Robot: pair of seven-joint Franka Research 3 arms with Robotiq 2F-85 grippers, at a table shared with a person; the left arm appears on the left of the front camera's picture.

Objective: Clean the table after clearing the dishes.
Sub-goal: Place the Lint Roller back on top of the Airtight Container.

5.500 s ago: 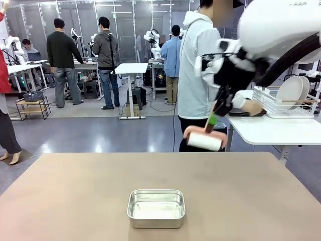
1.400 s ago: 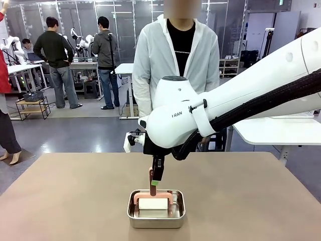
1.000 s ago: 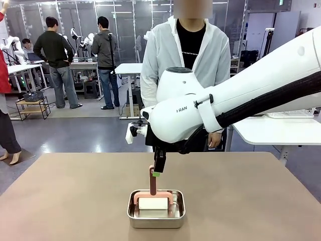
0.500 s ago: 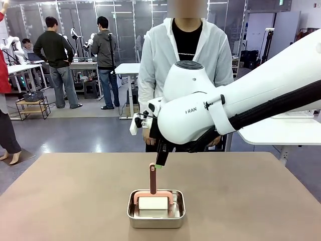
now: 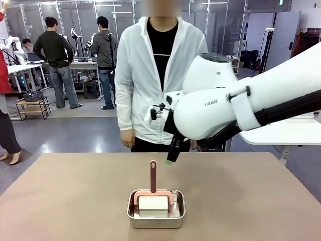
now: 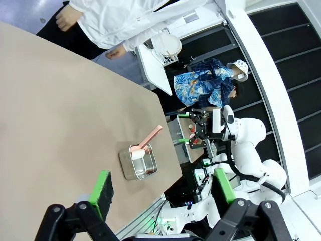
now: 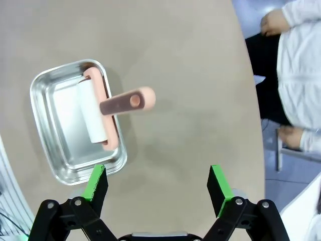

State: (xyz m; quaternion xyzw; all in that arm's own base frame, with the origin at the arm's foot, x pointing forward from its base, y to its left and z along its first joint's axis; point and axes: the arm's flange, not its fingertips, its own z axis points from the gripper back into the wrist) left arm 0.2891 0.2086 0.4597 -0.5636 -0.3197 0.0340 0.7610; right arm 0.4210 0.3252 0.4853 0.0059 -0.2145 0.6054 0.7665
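While both our grippers, left (image 6: 160, 193) and right (image 7: 157, 186), hold their fingers wide apart, we see the plain brown table (image 5: 251, 201) bearing a pink-handled roller (image 5: 153, 196) in a steel pan (image 5: 156, 217).

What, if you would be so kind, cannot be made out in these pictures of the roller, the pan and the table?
- Front view: the pan's near wall hides the roller's lower edge, so contact with the pan floor is unclear.
- Front view: the right gripper is largely hidden by its own arm.
- Left wrist view: the roller is too small for detail.
- All views: the table's top is cut off by the frame edges.
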